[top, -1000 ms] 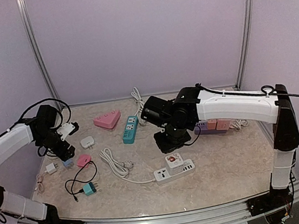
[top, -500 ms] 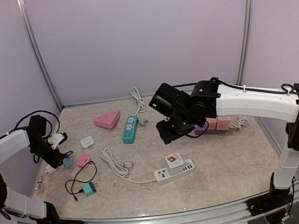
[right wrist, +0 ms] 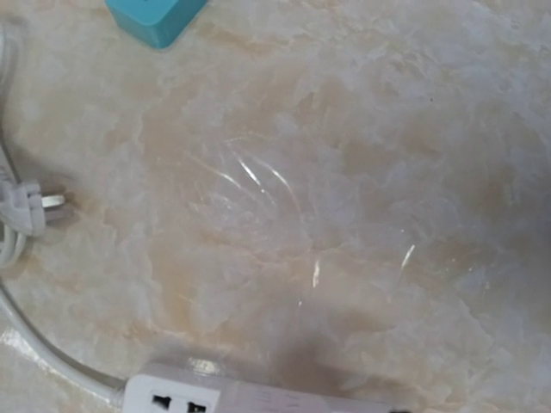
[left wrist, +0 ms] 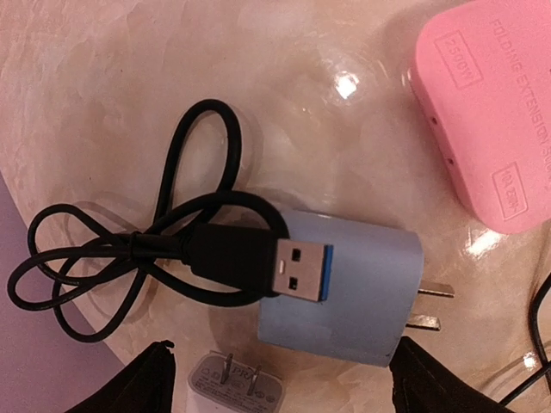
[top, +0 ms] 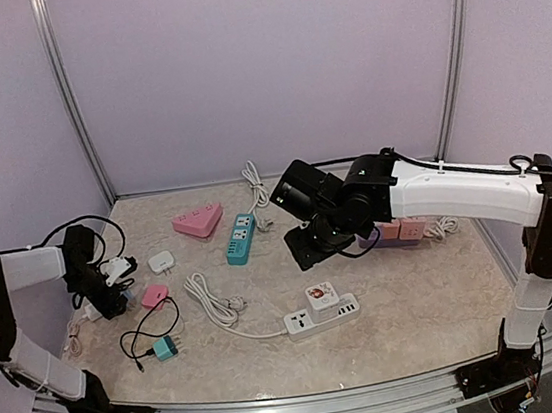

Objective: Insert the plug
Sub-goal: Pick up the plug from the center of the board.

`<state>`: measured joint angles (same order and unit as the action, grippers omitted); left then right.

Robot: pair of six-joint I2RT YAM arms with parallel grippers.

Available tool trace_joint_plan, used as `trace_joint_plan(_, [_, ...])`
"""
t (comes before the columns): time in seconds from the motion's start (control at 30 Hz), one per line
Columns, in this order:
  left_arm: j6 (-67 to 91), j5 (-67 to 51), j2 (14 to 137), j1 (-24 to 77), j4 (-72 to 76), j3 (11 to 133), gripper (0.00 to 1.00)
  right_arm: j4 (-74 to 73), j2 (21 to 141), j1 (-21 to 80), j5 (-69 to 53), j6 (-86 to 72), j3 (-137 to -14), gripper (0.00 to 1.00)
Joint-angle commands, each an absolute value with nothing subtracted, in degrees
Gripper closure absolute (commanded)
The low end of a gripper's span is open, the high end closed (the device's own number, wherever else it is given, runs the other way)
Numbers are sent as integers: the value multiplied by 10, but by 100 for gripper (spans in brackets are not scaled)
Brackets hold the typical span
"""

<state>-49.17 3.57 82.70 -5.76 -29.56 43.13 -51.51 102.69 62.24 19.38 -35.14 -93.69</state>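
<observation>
marble table [top: 421, 320] | white power strip [top: 321, 314] front-centre | right gripper [top: 306, 248]: jaw opening cannot be told | left gripper [left wrist: 280, 383] wide open, empty, over pale blue charger [left wrist: 353, 301] | black usb plug [left wrist: 258, 267] lies across it | tip: lift plug by its black shell, level.

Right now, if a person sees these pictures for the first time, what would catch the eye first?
The long white right arm, stretched over the middle of the table, draws the eye first, with the white power strip in front of it near the front edge. In the left wrist view, a black USB plug lies across a pale blue charger, and a pink folding socket fills the upper right corner.
</observation>
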Motion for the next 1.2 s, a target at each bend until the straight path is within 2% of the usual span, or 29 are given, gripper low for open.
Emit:
trace_joint_plan(0.0, [-501, -7, 842, -62, -282, 441, 19, -509, 1026, 627, 197, -345, -932, 46])
trace_joint_plan(0.2, [-504, -26, 872, -62, -303, 459, 28, -511, 1031, 627, 194, -344, -934, 46])
trace_joint_plan(0.43, [-509, -51, 888, -62, -321, 469, 47, -515, 1039, 627, 188, -343, -940, 45])
trace_joint_plan(0.6, [-504, -66, 883, -62, -322, 471, 69, -519, 1046, 627, 186, -340, -948, 45])
trace_joint_plan(0.8, [-502, -69, 870, -62, -328, 471, 100, -519, 1046, 627, 184, -338, -951, 45])
trace_joint_plan(0.93, [-496, -86, 839, -61, -354, 485, 100, -517, 1037, 627, 181, -340, -955, 45])
trace_joint_plan(1.17, [-509, -137, 686, -15, -483, 560, 100, -420, 991, 619, 103, -344, -946, 43])
